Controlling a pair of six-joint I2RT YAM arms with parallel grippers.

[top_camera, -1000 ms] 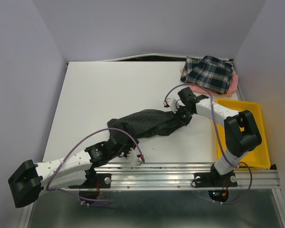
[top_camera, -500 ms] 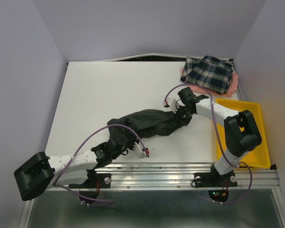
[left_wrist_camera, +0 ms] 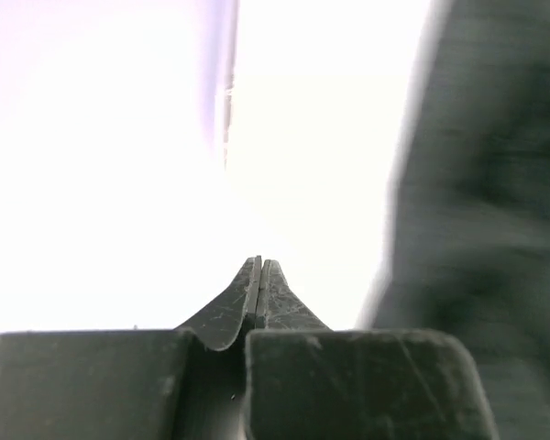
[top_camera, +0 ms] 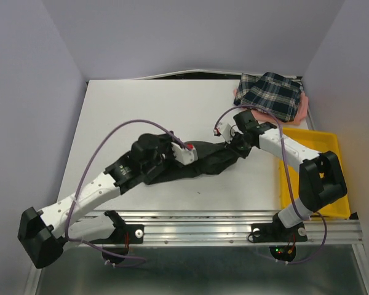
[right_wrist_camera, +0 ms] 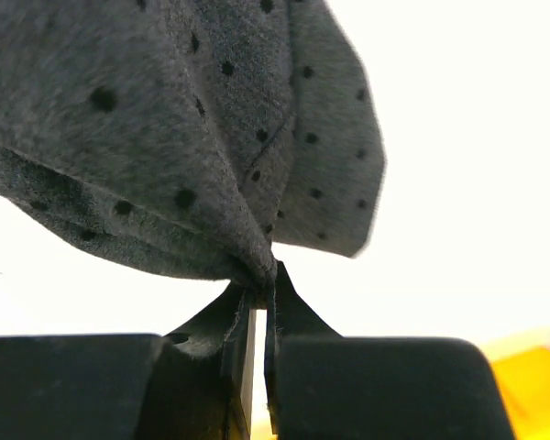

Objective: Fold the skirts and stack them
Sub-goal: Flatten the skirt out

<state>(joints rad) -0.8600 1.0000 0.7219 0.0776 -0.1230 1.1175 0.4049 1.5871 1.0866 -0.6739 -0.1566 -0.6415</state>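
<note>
The charcoal-black dotted skirt lies bunched on the white table between the two arms. My right gripper is shut on its right end; in the right wrist view the dotted cloth is pinched at the fingertips of that gripper and hangs above them. My left gripper sits over the skirt's left part. In the left wrist view its jaws are pressed together with no cloth between them, and the dark skirt is a blur at the right. The plaid skirt rests on the pink skirt at the back right.
A yellow plastic tray stands along the table's right edge, beside the right arm, and shows in the right wrist view. Purple cables loop over both arms. Walls close the table in on the left, back and right.
The left arm swung from the front edge up and back over the black skirt, its jaws closing. The skirt's left end stayed about where it was. The right gripper rose slightly, still holding.
</note>
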